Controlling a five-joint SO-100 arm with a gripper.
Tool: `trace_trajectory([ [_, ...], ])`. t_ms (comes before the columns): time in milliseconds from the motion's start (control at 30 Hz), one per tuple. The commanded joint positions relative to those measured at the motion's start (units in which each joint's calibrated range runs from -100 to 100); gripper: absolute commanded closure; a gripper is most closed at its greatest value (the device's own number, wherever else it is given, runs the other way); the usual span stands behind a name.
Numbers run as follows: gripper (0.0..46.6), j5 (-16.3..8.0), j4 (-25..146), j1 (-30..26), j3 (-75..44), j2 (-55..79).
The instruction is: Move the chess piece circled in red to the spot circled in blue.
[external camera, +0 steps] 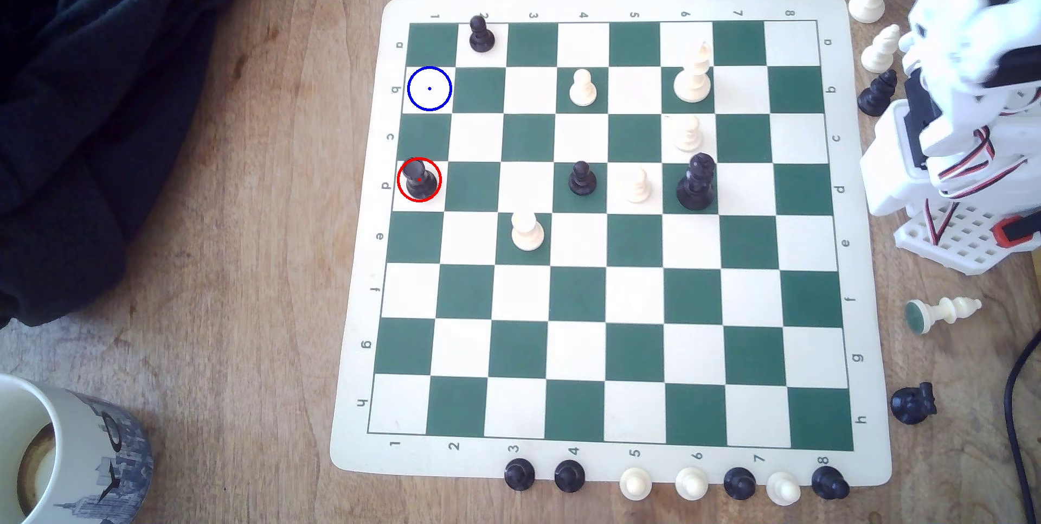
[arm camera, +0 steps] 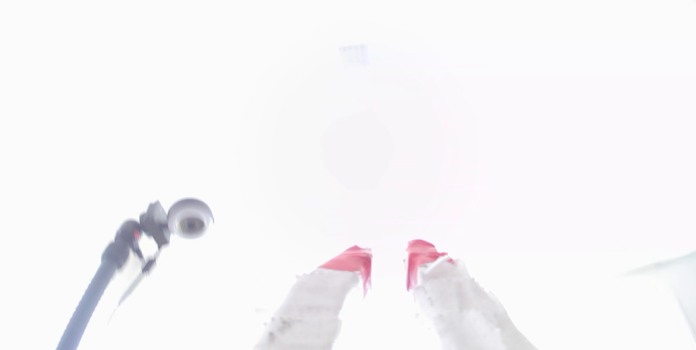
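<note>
The chess piece (external camera: pixel 419 180), a black rook with a flat top, stands inside the red circle on a cream square at the board's edge on the exterior view's left. The spot (external camera: pixel 429 88) is a bare cream square ringed in blue, two squares farther up the same column. My white arm (external camera: pixel 957 79) is folded up and blurred off the board at the exterior view's right, far from both. In the washed-out wrist view my gripper (arm camera: pixel 388 259) points up into bright light. Its red-taped fingertips (arm camera: pixel 352 259) stand slightly apart with nothing between them.
Black and white pieces stand on the chessboard (external camera: pixel 360 344), among them a black pawn (external camera: pixel 481 34) near the spot. Spare pieces line the board's edges. A mug (external camera: pixel 67 445) and dark cloth (external camera: pixel 84 107) lie on the exterior view's left. A camera on a pole (arm camera: pixel 190 218) appears in the wrist view.
</note>
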Motion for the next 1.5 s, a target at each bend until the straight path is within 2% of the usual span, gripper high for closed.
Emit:
trace_trajectory([
  [0, 42.1, -0.2, 22.7, 0.7, -1.5, -0.5],
  [67, 39.4, -0.2, 29.7, 1.2, -2.4, -0.5],
  [167, 45.6, -0.2, 36.9, 2.6, -3.8, -0.4],
  [267, 46.4, 0.2, 46.4, 3.9, -11.2, 3.8],
  [300, 46.4, 2.1, 48.7, 4.3, -13.1, 4.8],
  [333, 46.4, 7.7, 53.6, 5.0, -15.8, 5.8],
  [367, 46.4, 8.4, 54.8, 4.8, -17.6, 7.6],
  [400, 46.4, 8.0, 60.3, 3.6, -23.0, 11.3],
  [500, 46.4, 8.2, 66.0, 1.4, -29.0, 15.2],
  [600, 46.4, 7.9, 74.4, -1.0, -40.2, 23.7],
  [667, 46.4, 7.5, 81.1, -1.2, -51.8, 33.5],
  [767, 46.2, 6.6, 85.4, -0.9, -61.3, 42.8],
  [867, 45.7, 4.2, 90.8, -0.3, -73.5, 55.3],
  [1067, 44.6, 0.5, 101.2, 0.9, -91.3, 71.1],
  [1167, 42.3, -2.3, 103.4, 1.7, -97.5, 78.3],
  [1233, 39.1, -3.8, 103.6, 2.2, -99.3, 81.7],
  [1267, 35.3, -3.8, 103.8, 2.6, -100.6, 85.1],
  [1300, 33.9, -3.7, 103.8, 2.6, -100.8, 86.9],
  [1467, 32.5, -3.3, 103.3, 3.3, -103.8, 95.6],
])
